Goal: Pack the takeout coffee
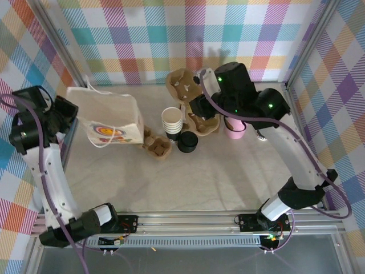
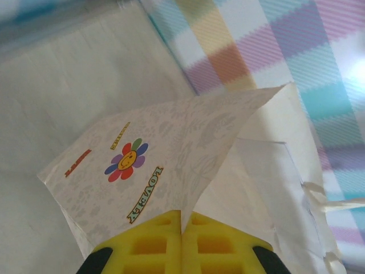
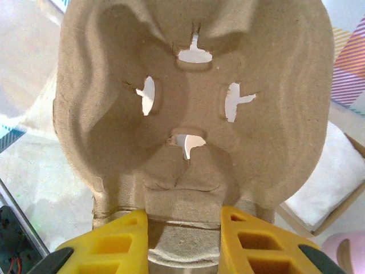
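The takeout coffee (image 1: 187, 141), a small dark cup with a black lid, stands on the table in the middle, with neither gripper on it. At the left, the white paper bag (image 1: 108, 117) with a flower print (image 2: 126, 160) is held up. My left gripper (image 2: 182, 214) is shut on the edge of its mouth. My right gripper (image 3: 183, 220), seen behind the coffee in the top view (image 1: 198, 107), is shut on the rim of a brown pulp cup carrier (image 3: 194, 85).
A stack of lidless cream-rimmed cups (image 1: 172, 121) stands just left of the coffee. Another brown carrier (image 1: 157, 145) lies just right of the bag. A pink cup (image 1: 234, 128) sits under the right arm. Plaid walls close in the back and both sides.
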Available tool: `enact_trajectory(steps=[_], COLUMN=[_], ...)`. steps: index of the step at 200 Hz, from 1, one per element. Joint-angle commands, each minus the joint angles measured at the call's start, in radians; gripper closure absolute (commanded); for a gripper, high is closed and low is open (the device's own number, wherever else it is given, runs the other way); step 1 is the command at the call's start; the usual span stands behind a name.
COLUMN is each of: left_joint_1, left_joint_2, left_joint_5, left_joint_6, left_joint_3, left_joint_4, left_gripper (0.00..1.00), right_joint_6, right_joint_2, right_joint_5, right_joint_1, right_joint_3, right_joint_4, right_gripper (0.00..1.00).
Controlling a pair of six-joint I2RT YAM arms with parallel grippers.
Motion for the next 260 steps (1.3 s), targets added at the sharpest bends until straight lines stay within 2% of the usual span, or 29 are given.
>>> enact_trajectory(steps=[1,41,61,94,124,153,187,260], left_joint_1=[-0.101,-0.28,-0.346,-0.407,-0.43,-0.438,-0.449,-0.492], left_joint_2=[-0.092,-0.231,-0.243,-0.237,-0.267,-0.347,-0.405,-0.446], left_joint_5=[0.08,0.048,0.042,0.054,0.034,0.028,-0.001,-0.065], left_joint_6=[-0.134,-0.268,-0.269,-0.267,-0.268,-0.361,-0.42,-0.511], left_joint_3=[-0.074,-0.168,-0.157,-0.167,-0.224,-0.359,-0.453,-0.518], left_joint_4=[0.029,-0.014,-0.085,-0.197,-0.262,-0.195,-0.157,-0.112], left_gripper=[1.0,1.0,1.0,1.0,1.0,1.0,1.0,1.0], right_joint_6=[-0.03,-0.061,-0.086,-0.099,-0.045,-0.024,-0.038,-0.047], right_joint_2=[-0.05,-0.146,-0.188,-0.212,-0.258,-0.282,-0.266,-0.234], right_joint_5=[0.036,0.057,0.053,0.016,-0.016,-0.051,-0.086,-0.093], right_joint_1=[-0.007,-0.007,-0.007,-0.007,-0.007,-0.007,-0.007,-0.007], right_joint_3=[-0.017,-0.072,-0.097,-0.098,-0.174,-0.24,-0.237,-0.221], right_joint_4=[-0.034,-0.013,0.006,0.018,0.056,0.075,0.063,0.069], right_gripper=[0.72,0.72,0.72,0.72,0.72,0.71,0.71,0.71])
